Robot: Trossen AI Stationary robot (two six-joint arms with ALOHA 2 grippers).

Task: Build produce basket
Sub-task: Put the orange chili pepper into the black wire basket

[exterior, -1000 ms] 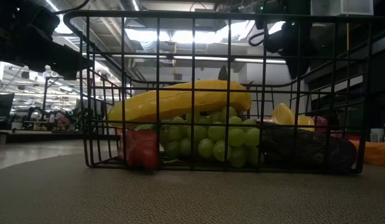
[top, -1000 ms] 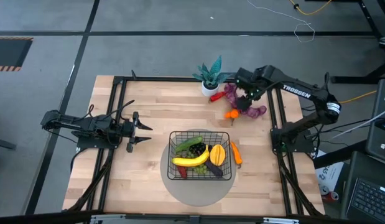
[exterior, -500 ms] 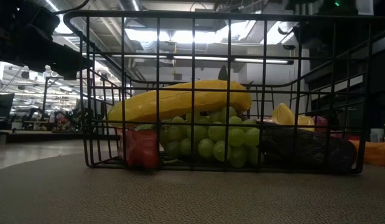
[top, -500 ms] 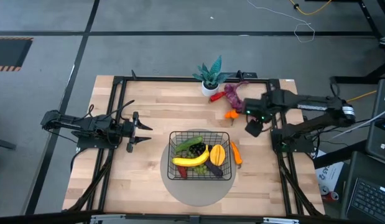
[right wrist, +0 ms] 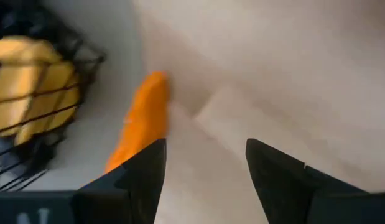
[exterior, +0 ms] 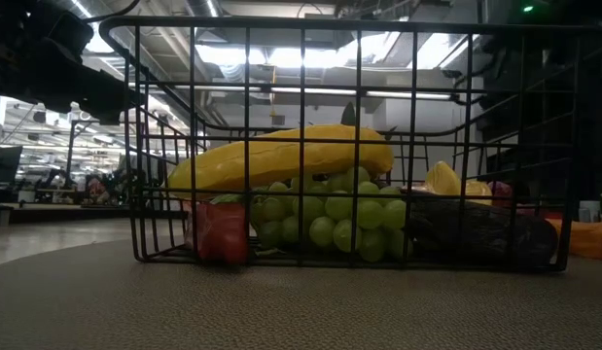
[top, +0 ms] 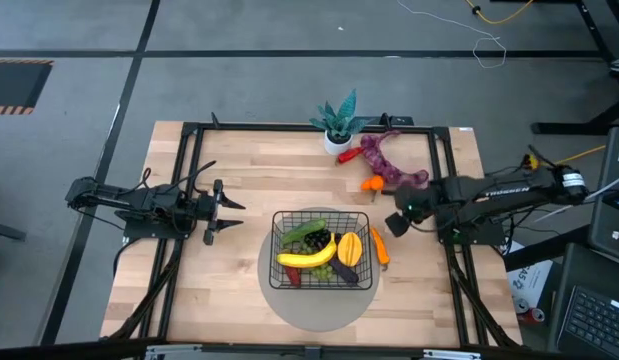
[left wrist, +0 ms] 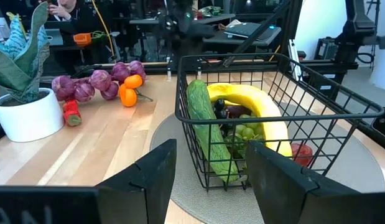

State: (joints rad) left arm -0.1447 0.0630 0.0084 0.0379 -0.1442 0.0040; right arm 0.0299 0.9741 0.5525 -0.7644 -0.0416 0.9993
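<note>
Black wire forms the basket point(top: 323, 249), which sits on a round grey disc point(top: 289, 300) near the front middle of the wooden table point(top: 249, 190). Inside lie a banana point(top: 307, 256), green grapes point(exterior: 330, 216), a cucumber point(left wrist: 208, 127) and a red pepper point(exterior: 221, 233).

The right gripper point(top: 395, 222) hovers just right of the basket, its two fingers point(right wrist: 137, 177) spread apart and empty, with nothing between them. A carrot point(top: 380, 247) lies on the table against the basket's right side, just ahead of those fingers.

The left gripper point(top: 225, 209) waits at the table's left, fingers point(left wrist: 152, 177) wide apart, holding nothing.

An orange point(top: 371, 184) pepper and a purple lumpy string point(top: 384, 160) lie near the potted plant point(top: 338, 122) at the back.

White lettering on the right arm reads "TROSSEN".
</note>
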